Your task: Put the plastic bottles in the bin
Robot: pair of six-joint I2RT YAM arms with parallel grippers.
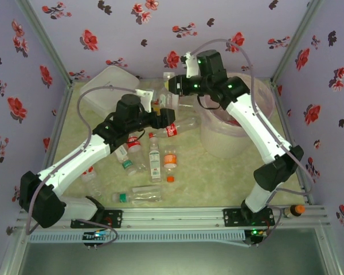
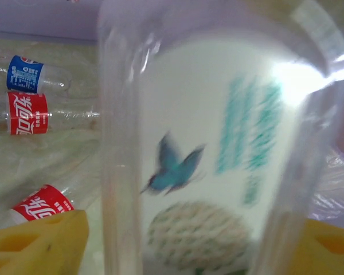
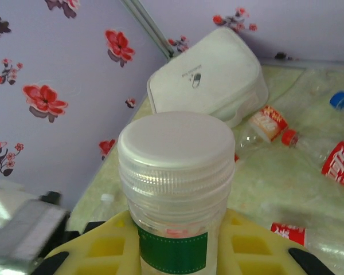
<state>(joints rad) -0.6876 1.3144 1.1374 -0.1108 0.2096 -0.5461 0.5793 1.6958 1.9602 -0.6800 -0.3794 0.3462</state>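
Chinese Coca-Cola script on red-labelled bottle (image 2: 27, 113)

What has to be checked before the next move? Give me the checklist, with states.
1. The right gripper holds the white-capped bottle between its fingers: ok.
2. The left gripper is letting go of the butterfly-label bottle: ok.
3. The right gripper is above the bin: not ok, it hangs left of the rim.
4. The left gripper is above the bin: not ok, it is further left, over the table.
5. Both grips are firm enough to carry: not ok, the left one is letting go.
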